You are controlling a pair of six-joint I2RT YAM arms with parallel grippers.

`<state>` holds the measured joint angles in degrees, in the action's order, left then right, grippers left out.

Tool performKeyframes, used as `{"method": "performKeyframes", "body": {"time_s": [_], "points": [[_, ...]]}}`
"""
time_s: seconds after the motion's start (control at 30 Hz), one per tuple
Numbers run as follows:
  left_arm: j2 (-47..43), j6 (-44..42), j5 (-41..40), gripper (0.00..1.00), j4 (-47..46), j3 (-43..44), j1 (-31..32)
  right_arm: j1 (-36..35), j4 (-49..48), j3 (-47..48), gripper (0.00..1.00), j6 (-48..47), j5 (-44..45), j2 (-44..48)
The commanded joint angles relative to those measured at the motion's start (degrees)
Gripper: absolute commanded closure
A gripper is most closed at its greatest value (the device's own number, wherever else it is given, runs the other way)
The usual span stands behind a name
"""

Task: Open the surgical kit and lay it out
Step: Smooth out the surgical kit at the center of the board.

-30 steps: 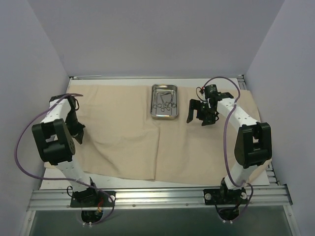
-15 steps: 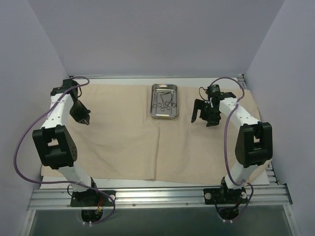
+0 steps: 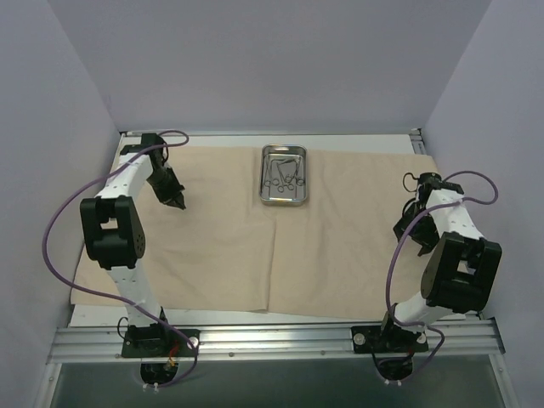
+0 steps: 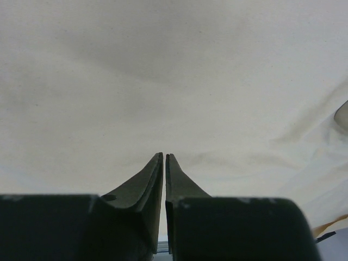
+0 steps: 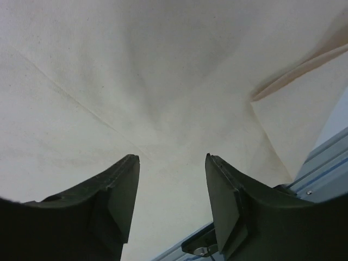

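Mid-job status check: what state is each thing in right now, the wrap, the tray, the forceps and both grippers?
cloth wrap: unfolded, spread flat, creased down the middle.
steel tray: uncovered, upright on the wrap, far centre.
forceps: lying inside the tray, not laid out.
left gripper: shut, empty, above the wrap.
right gripper: open, empty, above the wrap near its right edge.

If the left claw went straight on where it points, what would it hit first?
Probably the beige cloth wrap; the left claw aims at bare fabric, though the gap is hard to judge.
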<state>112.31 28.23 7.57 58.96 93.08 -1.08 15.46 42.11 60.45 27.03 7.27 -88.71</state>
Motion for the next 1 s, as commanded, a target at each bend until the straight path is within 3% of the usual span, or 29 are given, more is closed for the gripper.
{"method": "performKeyframes", "body": {"time_s": [0.0, 0.07, 0.1, 0.27, 0.3, 0.5, 0.67, 0.77, 0.87, 0.9, 0.97], "points": [[0.89, -1.86, 3.14, 0.86, -2.44, 2.29, 0.47, -0.7, 5.71, -0.85, 0.52, 4.78, 5.73, 2.66], [2.21, -2.04, 4.29, 0.86, -2.8, 2.63, 0.47, -0.35, 4.92, -1.82, 0.63, 6.02, 5.92, 3.71], [2.64, -2.21, 4.9, 0.86, -2.54, 2.81, 0.47, -0.26, 4.83, -2.26, 0.74, 6.63, 6.0, 3.63], [4.41, -3.09, 5.61, 0.86, -2.01, 3.95, 0.47, 1.05, 3.95, -7.44, 0.91, 8.56, 9.16, 1.26], [4.58, -3.18, 5.7, 0.86, -2.18, 4.13, 0.47, 1.84, 3.34, -8.06, 1.0, 8.83, 8.56, 0.82], [10.72, -2.13, 7.28, 0.86, -3.06, 8.42, 0.47, 4.84, 3.51, -6.66, 1.0, 8.84, 10.23, -5.59], [18.02, -1.51, 6.4, 0.86, -0.43, 19.21, 0.2, 5.72, 2.81, -3.59, 1.0, 6.03, 10.68, -9.81], [19.26, -1.77, 6.4, 0.87, 0.98, 22.23, 0.12, 3.79, 1.32, 3.43, 1.0, 2.78, 4.35, -9.74], [18.38, -1.6, 5.08, 0.86, 0.54, 21.71, -0.32, -1.13, -0.96, 12.57, 1.0, 0.41, 3.47, -8.41], [18.38, -1.51, 5.08, 0.86, 0.63, 21.71, -0.5, -2.27, -1.15, 14.85, 0.84, -1.17, 3.02, -8.76], [18.47, -1.51, 4.3, 0.74, 1.95, 21.97, -0.94, -4.99, 0.25, 22.59, 0.62, -2.58, 2.93, -12.97]]}}
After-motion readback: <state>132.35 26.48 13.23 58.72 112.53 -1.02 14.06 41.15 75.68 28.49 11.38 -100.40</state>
